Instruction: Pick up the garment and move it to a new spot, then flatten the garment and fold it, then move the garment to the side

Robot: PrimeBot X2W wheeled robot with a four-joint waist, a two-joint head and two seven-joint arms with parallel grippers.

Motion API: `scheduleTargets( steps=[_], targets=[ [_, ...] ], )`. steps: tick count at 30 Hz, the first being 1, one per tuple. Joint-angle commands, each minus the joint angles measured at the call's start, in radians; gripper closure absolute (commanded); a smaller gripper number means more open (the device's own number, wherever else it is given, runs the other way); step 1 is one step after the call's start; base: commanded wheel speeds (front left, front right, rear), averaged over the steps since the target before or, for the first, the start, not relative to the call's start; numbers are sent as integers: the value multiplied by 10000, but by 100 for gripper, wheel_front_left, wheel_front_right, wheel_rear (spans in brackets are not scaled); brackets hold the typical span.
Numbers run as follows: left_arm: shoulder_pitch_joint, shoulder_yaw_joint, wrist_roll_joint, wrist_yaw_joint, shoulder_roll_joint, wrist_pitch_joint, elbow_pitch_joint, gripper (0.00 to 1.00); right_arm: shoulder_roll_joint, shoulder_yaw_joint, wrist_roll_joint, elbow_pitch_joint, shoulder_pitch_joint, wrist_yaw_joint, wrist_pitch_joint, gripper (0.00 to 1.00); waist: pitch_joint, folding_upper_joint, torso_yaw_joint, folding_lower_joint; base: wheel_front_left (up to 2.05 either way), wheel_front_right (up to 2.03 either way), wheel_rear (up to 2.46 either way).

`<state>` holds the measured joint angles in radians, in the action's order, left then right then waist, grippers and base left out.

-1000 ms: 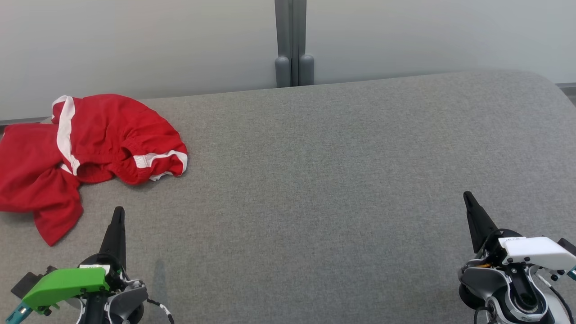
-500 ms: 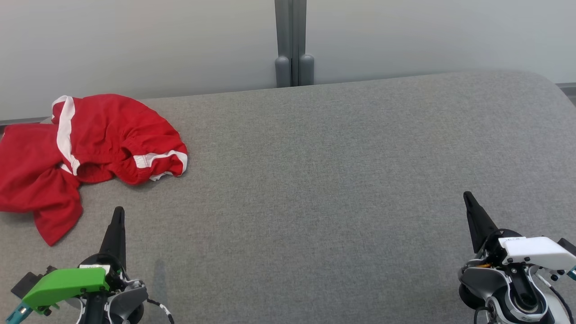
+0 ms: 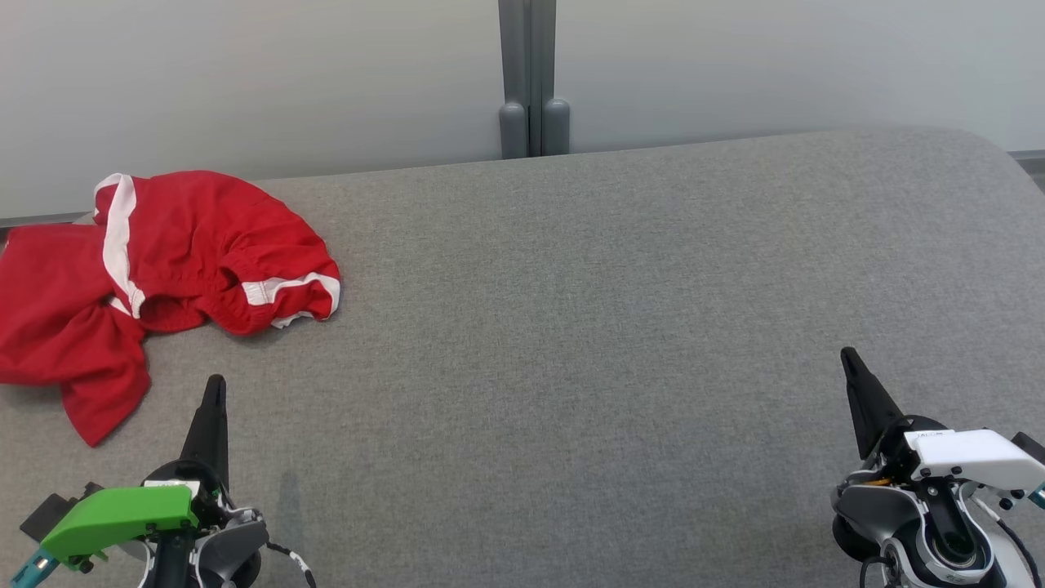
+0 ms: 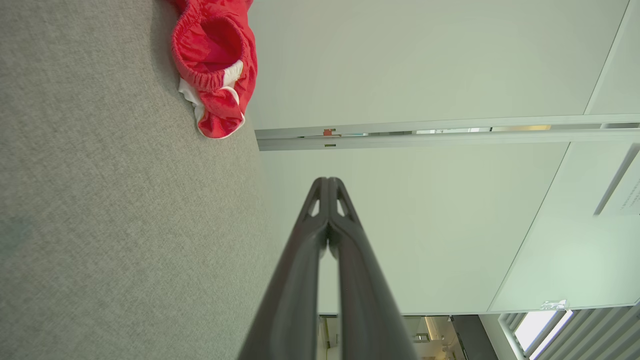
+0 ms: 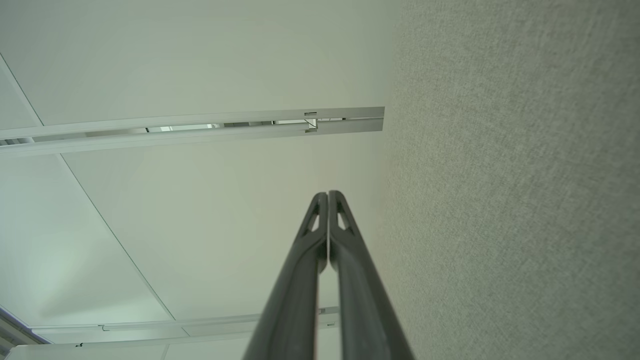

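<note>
Fingers pressed together, empty: left gripper [image 3: 215, 385] at the head view's lower left, right gripper [image 3: 848, 356] at its lower right. The crumpled red garment [image 3: 188, 237] lies at the upper left on the grey surface [image 3: 588, 327], touching neither.

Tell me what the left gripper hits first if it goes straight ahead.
Likely the wall: the left gripper aims over the table, with the garment off to one side. Depth is unclear.
</note>
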<state>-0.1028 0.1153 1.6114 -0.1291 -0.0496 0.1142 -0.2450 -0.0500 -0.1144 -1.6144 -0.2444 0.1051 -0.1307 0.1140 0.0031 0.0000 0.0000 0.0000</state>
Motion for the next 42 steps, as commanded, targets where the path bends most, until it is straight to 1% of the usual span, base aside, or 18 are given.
scheduleTargets(
  steps=[1, 42],
  targets=[
    [-115, 6, 31, -53, -13, 24, 14, 100, -10, 2, 32, -13, 70, 0, 13, 100, 0, 0, 0, 0, 0, 0, 0],
    [-115, 5, 33, -53, -13, 24, 14, 100, -10, 3, 33, -13, 71, 0, 13, 100, 0, 0, 0, 0, 0, 0, 0]
  ],
)
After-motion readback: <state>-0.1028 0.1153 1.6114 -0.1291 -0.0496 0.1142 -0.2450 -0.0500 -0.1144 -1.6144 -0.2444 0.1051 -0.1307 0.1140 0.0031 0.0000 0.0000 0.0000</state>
